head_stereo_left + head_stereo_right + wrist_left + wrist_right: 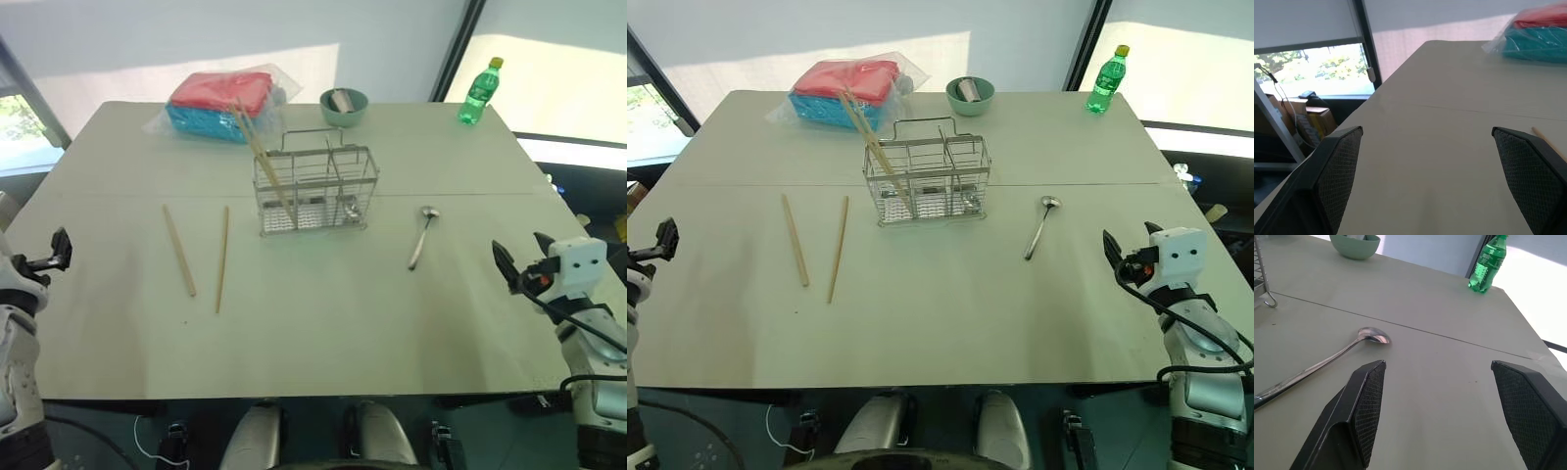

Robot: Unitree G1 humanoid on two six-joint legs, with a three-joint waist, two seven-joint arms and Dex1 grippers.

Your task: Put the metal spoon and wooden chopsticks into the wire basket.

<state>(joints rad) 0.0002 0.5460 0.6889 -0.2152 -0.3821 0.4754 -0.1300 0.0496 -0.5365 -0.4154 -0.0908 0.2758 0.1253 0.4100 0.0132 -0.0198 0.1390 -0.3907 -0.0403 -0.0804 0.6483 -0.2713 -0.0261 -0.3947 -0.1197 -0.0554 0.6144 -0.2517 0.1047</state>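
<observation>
Spoon (422, 238): shiny silver, slim | chopsticks (200, 255): light wood | both pincers gape, empty

Counted on table: two wooden chopsticks (179, 251), one metal spoon (422, 237), one wire basket (315, 191), one green bowl (344, 107), one green bottle (479, 92).

The right gripper (1129, 253) has two slim black fingers fixed to a white boxy block with two small dark dots on its face; a black cable loops from that block back along the silver-grey, rounded forearm. The left gripper (59, 248) is black as well, mounted on a pale grey-white arm of ribbed, jointed segments. Seen close, the fingers (1360, 409) are flat, tapering black blades whose inner faces carry a fine cross-hatched mesh pad framed by a smooth black edge.
</observation>
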